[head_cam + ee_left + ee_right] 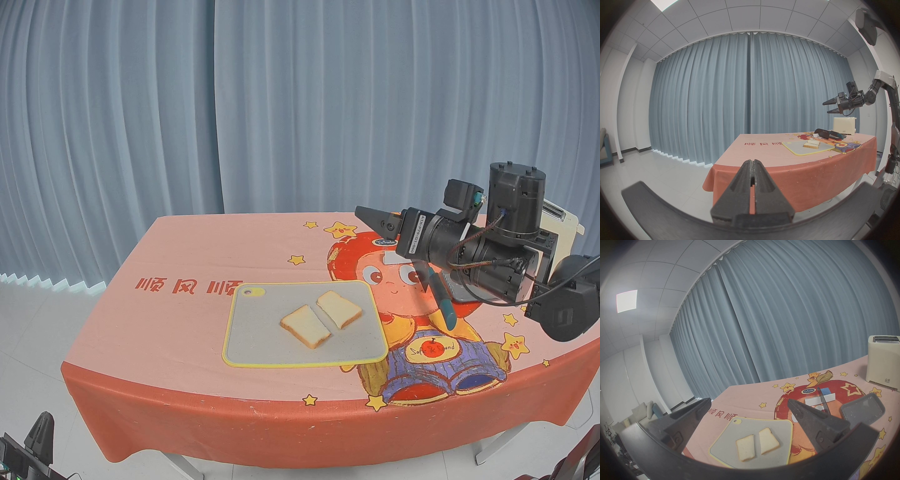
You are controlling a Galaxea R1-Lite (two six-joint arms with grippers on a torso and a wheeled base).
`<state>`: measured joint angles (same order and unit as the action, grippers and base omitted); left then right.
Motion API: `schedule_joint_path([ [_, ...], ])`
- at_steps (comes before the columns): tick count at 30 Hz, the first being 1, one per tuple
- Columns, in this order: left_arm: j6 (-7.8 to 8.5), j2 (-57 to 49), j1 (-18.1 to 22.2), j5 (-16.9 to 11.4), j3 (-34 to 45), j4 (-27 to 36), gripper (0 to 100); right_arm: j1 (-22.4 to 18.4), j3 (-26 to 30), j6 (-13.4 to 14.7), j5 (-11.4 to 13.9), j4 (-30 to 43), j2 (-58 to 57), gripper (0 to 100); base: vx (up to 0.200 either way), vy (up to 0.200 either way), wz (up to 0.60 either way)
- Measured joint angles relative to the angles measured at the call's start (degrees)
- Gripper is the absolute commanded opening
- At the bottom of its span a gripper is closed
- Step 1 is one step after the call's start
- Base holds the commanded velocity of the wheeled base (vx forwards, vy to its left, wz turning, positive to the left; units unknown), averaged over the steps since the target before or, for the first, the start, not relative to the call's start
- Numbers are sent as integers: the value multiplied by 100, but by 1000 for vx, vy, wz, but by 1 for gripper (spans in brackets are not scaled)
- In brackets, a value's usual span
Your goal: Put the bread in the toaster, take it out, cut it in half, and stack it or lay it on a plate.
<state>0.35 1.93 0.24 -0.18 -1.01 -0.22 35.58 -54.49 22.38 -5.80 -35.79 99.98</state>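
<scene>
While the right tool [374,220] hangs released above the right part of the worktop [187,262], its two fingers [815,422] spread wide with nothing between them, the bread lies cut in two on the grey, yellow-rimmed cutting board [250,337] near the middle. The nearer half [305,325] and the farther half [339,309] lie flat, just beside each other with a narrow gap, the farther one a little to the right. The tool points left, toward the space above the board, well clear of both pieces.

Under the right arm a knife [440,300] with a teal handle lies on the cloth, its blade resting across a small white block [818,399]. Just right of it sits a dark grey plate [862,410]. A cream toaster [882,360] stands upright at the far right corner.

The left tool [752,162] is clenched, fingers pressed together, low and well apart from the worktop, off its left side.

A blue-grey curtain [312,94] hangs behind.
</scene>
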Motion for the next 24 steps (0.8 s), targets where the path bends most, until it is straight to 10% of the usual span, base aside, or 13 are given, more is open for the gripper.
schedule_joint_path([
  [24, -2, 0, 0, 2, 0, -2, 0, 105, -777, -172, -133, 1042, 336, 100, 0, 0, 0],
])
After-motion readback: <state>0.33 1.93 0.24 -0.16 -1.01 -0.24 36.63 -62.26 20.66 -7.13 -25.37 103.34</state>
